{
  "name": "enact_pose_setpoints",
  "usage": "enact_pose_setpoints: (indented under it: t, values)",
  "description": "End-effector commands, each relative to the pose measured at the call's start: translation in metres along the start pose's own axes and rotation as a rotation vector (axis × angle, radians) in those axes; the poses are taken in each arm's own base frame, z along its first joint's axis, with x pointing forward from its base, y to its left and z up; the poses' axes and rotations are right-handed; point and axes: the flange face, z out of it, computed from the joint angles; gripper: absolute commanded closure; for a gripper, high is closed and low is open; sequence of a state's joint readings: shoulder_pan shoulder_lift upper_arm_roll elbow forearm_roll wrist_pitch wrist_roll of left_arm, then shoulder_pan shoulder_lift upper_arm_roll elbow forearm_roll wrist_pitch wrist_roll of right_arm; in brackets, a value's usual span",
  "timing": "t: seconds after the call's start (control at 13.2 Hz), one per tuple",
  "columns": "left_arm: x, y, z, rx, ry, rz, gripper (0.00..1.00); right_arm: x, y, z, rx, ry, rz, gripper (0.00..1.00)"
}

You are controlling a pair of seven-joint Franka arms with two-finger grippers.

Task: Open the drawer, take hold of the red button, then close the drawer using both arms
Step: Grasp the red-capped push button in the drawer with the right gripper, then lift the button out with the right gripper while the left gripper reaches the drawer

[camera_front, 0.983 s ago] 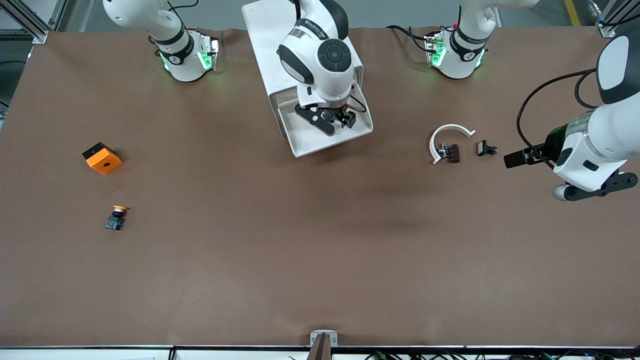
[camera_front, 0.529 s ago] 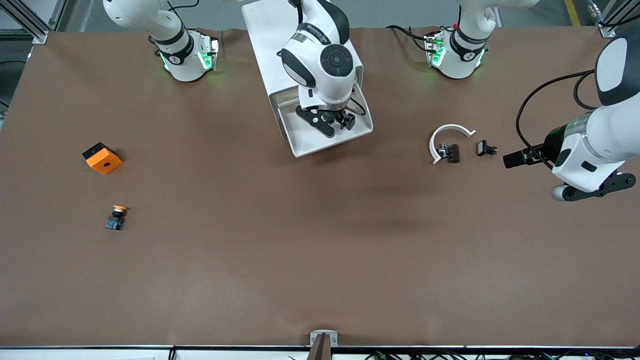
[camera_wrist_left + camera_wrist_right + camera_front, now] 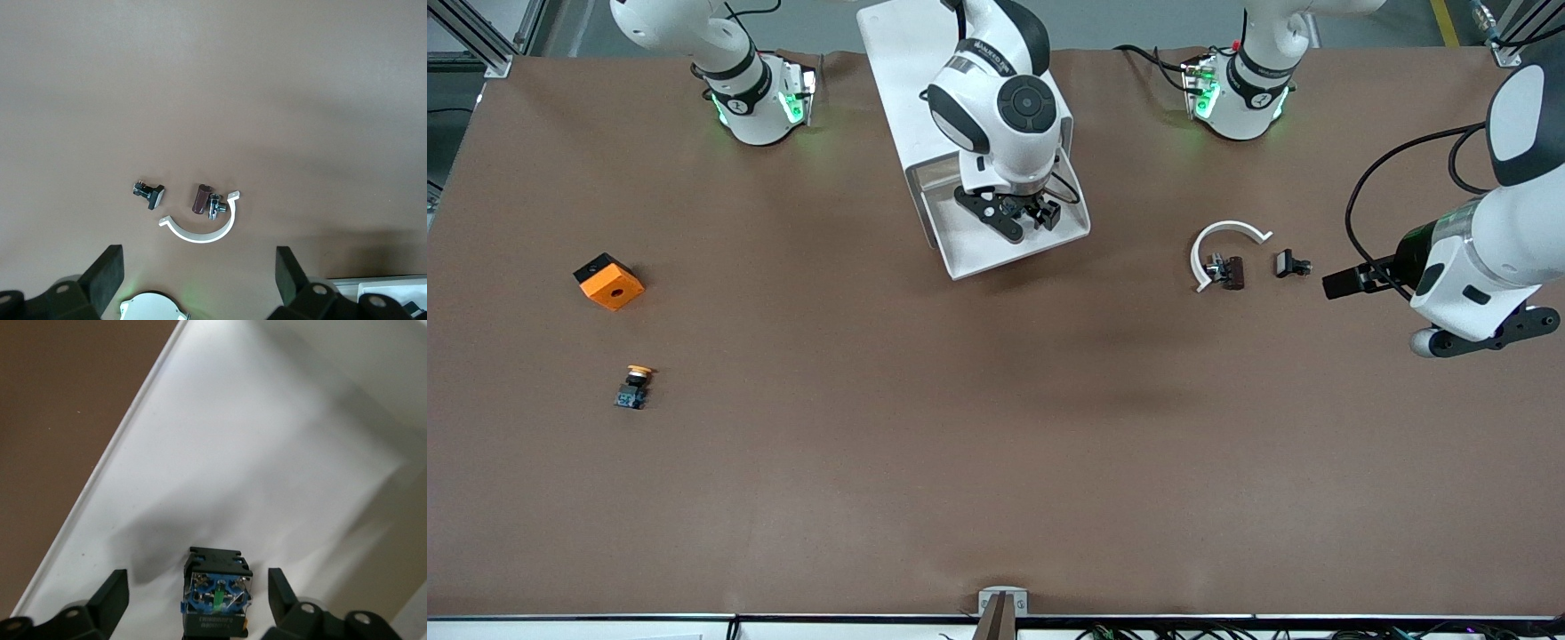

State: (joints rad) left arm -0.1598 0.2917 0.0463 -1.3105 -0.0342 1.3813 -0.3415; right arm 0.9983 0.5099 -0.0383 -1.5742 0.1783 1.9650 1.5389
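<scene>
light: even, overhead | shadows: soft (faint) | focus: sharp

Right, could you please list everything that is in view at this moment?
table: one, brown.
cabinet: one, white, between the arms' bases.
drawer: one, white, pulled open.
button: one, black-and-blue body, in the drawer.
cube: one, orange, right arm's end.
yellow-capped button: one, nearer the camera than the cube.
curved clip: one, white, left arm's end.
dark parts: two, by the clip.
right gripper: open, astride the button.
left gripper: open, waiting over the table.
</scene>
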Motion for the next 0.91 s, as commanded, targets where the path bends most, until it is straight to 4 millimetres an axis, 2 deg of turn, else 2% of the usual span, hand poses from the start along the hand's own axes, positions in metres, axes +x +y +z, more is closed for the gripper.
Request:
enact_pose_setpoints:
  t: [0.0,0.08,0.15,0.23,0.38,0.53,0.6,0.83]
  values:
    - [-0.003,-0.004,-0.002,0.004,0.017,0.020,0.00,-0.006,-0.003,-0.001,0.004,-0.012,0.012,0.50]
    - [-0.003,-0.003,0.001,-0.004,0.039,0.021,0.00,-0.009,-0.003,-0.001,0.004,-0.012,0.009,0.54]
    - [-0.001,-0.002,0.006,-0.014,0.066,0.022,0.00,-0.010,-0.003,-0.001,0.003,-0.012,0.008,0.69]
    - [-0.001,0.002,0.012,-0.024,0.077,0.027,0.00,-0.011,-0.003,-0.001,0.005,-0.011,0.006,0.99]
    - [0.002,0.012,0.027,-0.034,0.098,0.036,0.00,-0.011,-0.004,-0.003,0.008,-0.013,0.006,1.00]
    - [0.002,0.028,0.040,-0.044,0.113,0.049,0.00,-0.004,-0.008,-0.016,0.029,-0.017,0.009,1.00]
    - [0.003,0.032,0.047,-0.046,0.117,0.051,0.00,0.000,-0.011,-0.026,0.048,-0.032,0.020,1.00]
    - [-0.002,0.056,0.076,-0.048,0.108,0.092,0.00,0.036,-0.020,-0.072,0.122,-0.086,0.060,1.00]
